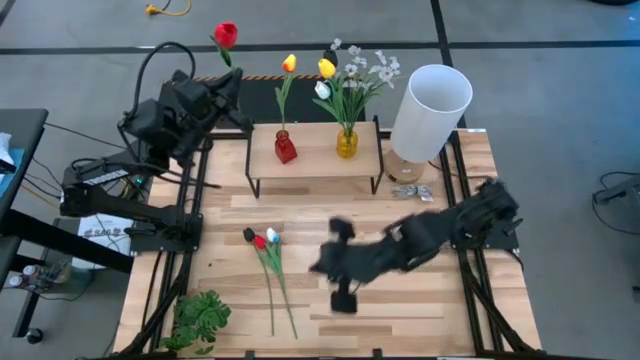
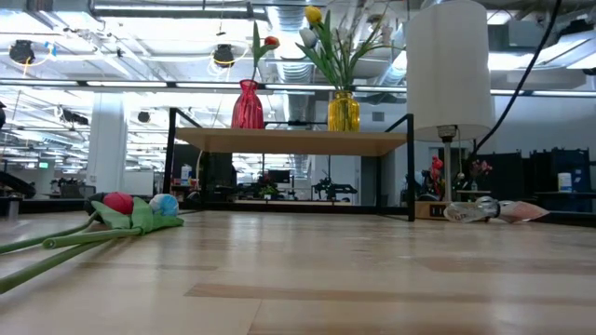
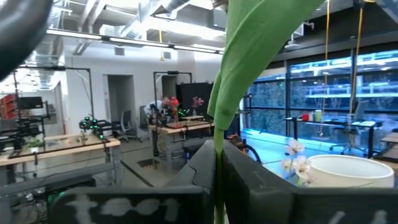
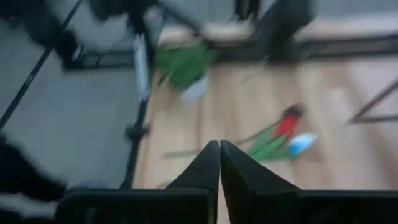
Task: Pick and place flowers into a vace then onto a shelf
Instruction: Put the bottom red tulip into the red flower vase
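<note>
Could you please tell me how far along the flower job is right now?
Done: red glass vase and yellow glass vase with flowers stand on the light-wood shelf. In hand: left claw grips a red tulip. Left: three tulips on the table; right claw shut, empty.

the worktop (image 1: pixel 400 320) is pale wood planking with a smooth satin finish that catches soft light in the low view. the shelf (image 1: pixel 315 150) has a light wood board on thin matt black metal legs. on it stand a red vase (image 1: pixel 285 147) and a yellow vase (image 1: pixel 347 143), both glossy, see-through glass. the flowers (image 1: pixel 268 245) lying on the worktop look like matt cloth or plastic, with smooth green stems. the lamp (image 1: pixel 430 110) has a matt white shade. both arms are matt dark plastic or metal.
</note>
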Motion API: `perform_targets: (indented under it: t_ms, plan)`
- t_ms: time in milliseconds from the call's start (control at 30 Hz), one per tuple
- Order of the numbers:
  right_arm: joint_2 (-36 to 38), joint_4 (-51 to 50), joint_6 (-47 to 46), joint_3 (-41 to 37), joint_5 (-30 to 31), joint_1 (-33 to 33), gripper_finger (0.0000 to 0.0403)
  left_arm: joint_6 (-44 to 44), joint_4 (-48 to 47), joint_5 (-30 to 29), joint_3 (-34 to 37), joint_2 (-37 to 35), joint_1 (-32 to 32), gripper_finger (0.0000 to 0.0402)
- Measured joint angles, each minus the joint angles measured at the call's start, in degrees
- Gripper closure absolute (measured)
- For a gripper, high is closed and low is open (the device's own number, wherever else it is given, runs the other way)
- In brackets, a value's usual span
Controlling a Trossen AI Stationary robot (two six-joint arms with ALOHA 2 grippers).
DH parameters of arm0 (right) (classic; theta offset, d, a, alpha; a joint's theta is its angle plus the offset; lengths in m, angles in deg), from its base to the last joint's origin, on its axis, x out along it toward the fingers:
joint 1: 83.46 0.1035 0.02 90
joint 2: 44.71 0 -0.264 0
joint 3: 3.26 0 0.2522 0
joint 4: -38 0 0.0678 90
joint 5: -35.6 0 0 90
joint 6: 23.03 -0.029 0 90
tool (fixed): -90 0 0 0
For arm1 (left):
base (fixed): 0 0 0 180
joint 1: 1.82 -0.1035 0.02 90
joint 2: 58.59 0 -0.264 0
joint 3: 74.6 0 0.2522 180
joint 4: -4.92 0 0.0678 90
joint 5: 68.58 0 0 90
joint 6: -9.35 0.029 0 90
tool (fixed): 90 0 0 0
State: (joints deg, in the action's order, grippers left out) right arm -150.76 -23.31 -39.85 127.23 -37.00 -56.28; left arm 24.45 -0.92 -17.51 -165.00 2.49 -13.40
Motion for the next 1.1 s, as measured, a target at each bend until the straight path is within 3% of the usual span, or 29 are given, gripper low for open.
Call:
perform_targets:
  t_ms: [267, 533, 667, 800, 967, 1100]
  plan:
    - [12.84, 1.01, 9.18, 0.02, 17.72, -0.95, 0.04, -0.85, 1.69, 0.88, 0.0, 0.07, -2.1, 0.0401]
    - [21.95, 0.31, 14.83, -2.99, 25.11, -1.01, 0.0402, -1.5, 2.76, 1.14, 0.0, 0.05, -4.08, 0.0401]
    - [29.08, 1.56, 11.69, -12.45, 26.55, -0.97, 0.0402, -2.51, 2.76, 1.12, 0.0, 0.05, -4.61, 0.0401]
    - [36.87, 6.83, 6.78, -27.23, 29.91, -0.08, 0.0402, -2.94, 2.76, 0.51, 0.0, 0.05, -4.65, 0.0401]
    - [46.45, 17.56, 0.85, -45.49, 39.23, 2.76, 0.0403, -4.44, 3.71, 0.05, 0.01, 1.05, -4.65, 0.0402]
    - [51.11, 25.44, -1.24, -55.54, 41.27, 3.96, 0.0403, -5.19, 5.96, -0.88, 0.01, 3.47, -4.65, 0.0401]
